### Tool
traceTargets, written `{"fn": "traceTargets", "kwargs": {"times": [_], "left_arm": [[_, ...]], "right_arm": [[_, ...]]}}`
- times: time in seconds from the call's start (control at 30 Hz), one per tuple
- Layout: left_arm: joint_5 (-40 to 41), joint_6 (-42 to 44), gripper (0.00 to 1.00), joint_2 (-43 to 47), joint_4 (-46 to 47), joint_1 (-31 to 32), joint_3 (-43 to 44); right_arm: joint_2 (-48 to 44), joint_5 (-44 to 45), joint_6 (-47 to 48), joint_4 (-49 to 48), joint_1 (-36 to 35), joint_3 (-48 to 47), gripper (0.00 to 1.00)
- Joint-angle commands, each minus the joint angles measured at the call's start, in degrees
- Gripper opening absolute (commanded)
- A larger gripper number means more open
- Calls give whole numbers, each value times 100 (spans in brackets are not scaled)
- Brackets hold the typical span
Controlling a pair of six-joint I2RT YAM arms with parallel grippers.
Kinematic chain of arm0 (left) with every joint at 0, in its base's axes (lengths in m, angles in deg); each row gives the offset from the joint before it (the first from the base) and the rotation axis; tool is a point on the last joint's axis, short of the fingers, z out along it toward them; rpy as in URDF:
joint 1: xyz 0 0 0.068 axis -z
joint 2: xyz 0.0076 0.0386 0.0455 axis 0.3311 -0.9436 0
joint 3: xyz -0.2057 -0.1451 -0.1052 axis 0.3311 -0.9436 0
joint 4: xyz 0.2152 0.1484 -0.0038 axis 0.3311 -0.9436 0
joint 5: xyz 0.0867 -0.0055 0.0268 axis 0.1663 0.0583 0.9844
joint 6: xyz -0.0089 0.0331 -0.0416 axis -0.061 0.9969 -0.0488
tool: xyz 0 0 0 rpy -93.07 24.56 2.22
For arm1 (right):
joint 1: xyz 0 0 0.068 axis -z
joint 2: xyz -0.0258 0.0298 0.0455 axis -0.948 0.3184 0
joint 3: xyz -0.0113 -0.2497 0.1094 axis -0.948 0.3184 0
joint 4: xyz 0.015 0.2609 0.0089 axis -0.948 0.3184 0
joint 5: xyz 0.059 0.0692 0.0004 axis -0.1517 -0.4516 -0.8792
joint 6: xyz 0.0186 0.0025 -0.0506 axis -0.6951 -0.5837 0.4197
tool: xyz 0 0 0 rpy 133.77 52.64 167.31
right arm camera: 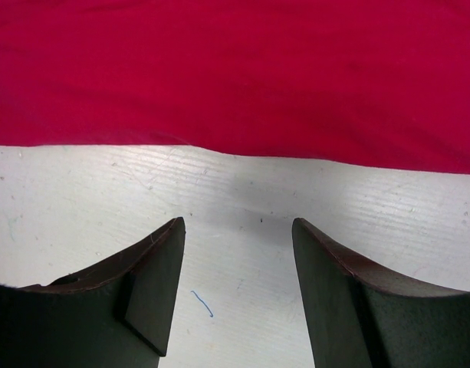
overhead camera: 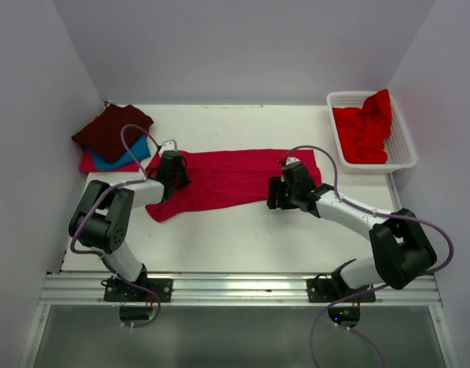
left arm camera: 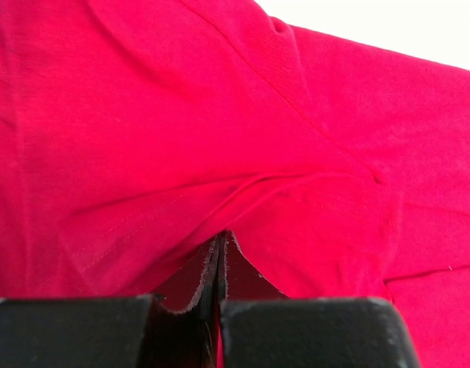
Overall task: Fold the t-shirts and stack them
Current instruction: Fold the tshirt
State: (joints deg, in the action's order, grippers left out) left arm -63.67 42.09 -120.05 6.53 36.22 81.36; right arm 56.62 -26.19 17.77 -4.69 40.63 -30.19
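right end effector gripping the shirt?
No, the right end effector is open above the white table, just short of the crimson t-shirt edge.

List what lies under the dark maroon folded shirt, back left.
A teal blue cloth shirt over a pink-red cloth shirt; only their edges show, the rest is covered.

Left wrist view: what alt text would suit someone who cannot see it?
The left gripper, shut, pinches a raised fold of a crimson-pink t-shirt that fills almost the whole view. A sliver of white table shows at top right.
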Motion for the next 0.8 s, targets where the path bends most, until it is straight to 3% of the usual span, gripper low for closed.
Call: {"fn": "traceTargets", "kwargs": {"times": [0.0,0.27,0.43,0.57,0.73,0.77], "left_arm": [[660,223,0,51,-256,-27,261],[898,442,0,288,130,-36,270],[917,426,0,-230,-221,-159,831],[583,215,0,356,305,-168,315],[468,-31,0,763,35,-168,-28],[398,-93,0,798,16,-168,-64]], "right_arm": [[-33,7,-1,-182,-22,11,62],[-15,7,16,-182,-22,11,62],[2,33,25,-129,-22,-24,62],[-7,479,113,55,-22,-94,64],[502,1403,148,433,-13,-733,65],[651,1543,209,442,-13,-884,61]]}}
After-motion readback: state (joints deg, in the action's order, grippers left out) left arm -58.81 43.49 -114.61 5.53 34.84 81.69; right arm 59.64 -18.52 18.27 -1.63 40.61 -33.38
